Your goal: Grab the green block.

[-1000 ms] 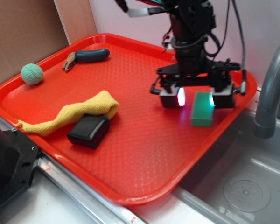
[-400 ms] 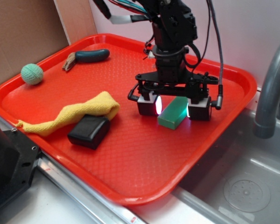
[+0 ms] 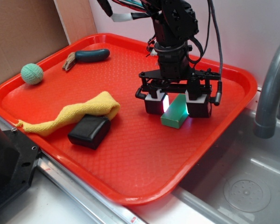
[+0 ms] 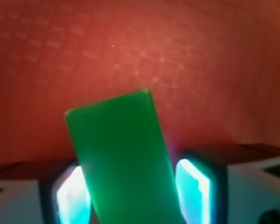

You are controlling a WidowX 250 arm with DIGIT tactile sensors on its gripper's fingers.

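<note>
The green block (image 3: 174,113) lies flat on the red tray (image 3: 130,154), right of centre and slightly askew. My gripper (image 3: 177,104) is lowered over it, one finger on each side. In the wrist view the green block (image 4: 123,158) fills the space between the glowing pads (image 4: 194,189). The left pad is at its edge, while a thin gap shows beside the right pad. The jaws are open, narrowly straddling the block.
A black box (image 3: 88,131) sits against a yellow cloth (image 3: 79,112) at the tray's front left. A pale green ball (image 3: 31,73) and a dark green cucumber toy (image 3: 88,56) lie at the back left. A grey faucet (image 3: 270,88) and sink (image 3: 242,186) are on the right.
My gripper moved left, pushing and turning the green block, and came to straddle it. Since then the fingers have drawn closer together around it.
</note>
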